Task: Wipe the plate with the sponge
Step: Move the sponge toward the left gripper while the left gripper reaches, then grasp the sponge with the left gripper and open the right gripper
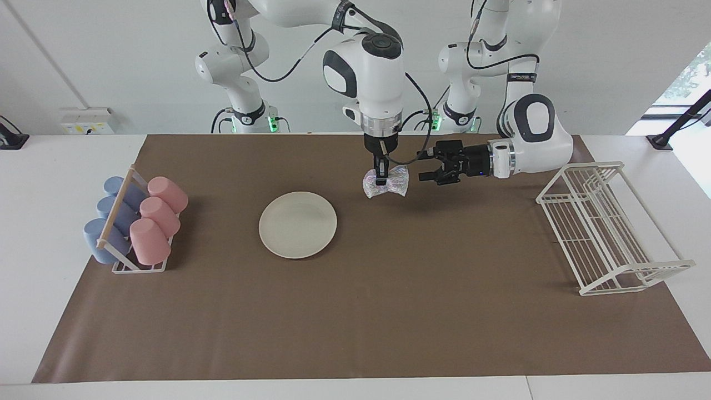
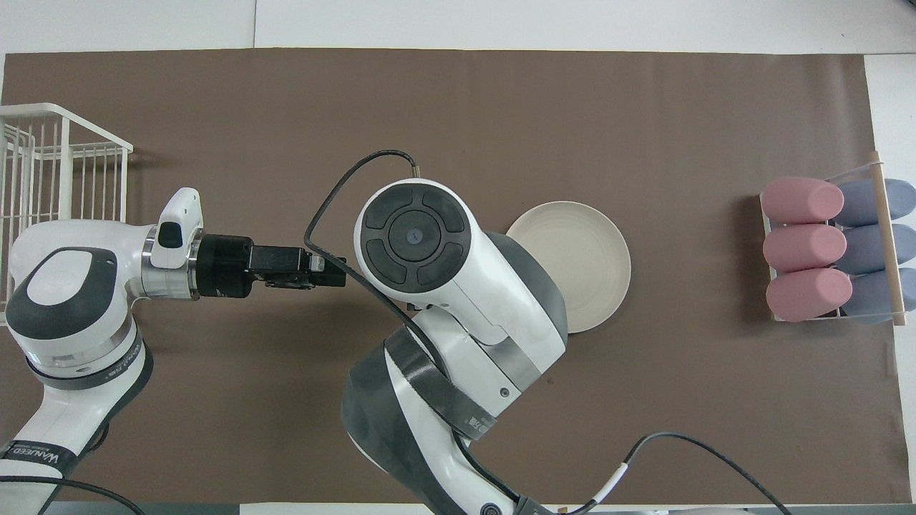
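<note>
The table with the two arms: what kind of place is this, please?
Probably a robotics lab staged as a dishwashing area: a table under a brown mat, a cup rack, a white wire dish rack and a plate.
</note>
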Controlling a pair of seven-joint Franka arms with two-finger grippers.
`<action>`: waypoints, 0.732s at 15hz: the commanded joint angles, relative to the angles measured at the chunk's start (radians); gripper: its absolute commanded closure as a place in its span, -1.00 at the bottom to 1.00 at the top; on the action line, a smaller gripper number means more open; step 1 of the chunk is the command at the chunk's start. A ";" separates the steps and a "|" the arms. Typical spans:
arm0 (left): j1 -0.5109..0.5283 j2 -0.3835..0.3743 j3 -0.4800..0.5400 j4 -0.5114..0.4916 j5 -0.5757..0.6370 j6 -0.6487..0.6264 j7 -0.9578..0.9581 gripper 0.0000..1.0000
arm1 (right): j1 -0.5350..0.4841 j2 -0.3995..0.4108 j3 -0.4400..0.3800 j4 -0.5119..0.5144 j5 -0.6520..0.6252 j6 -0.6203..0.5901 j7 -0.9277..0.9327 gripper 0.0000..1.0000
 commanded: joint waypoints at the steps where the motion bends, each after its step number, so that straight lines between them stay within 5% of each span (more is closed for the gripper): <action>1: -0.056 0.029 0.010 0.029 -0.019 0.077 0.006 -1.00 | -0.003 -0.010 0.002 -0.019 0.018 0.024 0.016 1.00; 7: -0.076 0.084 0.010 0.107 -0.010 0.078 -0.002 -1.00 | -0.003 -0.012 0.002 -0.021 0.020 0.018 0.016 1.00; 11: -0.083 0.087 0.012 0.115 -0.002 0.069 -0.005 -0.06 | -0.003 -0.012 0.002 -0.021 0.023 0.016 0.016 1.00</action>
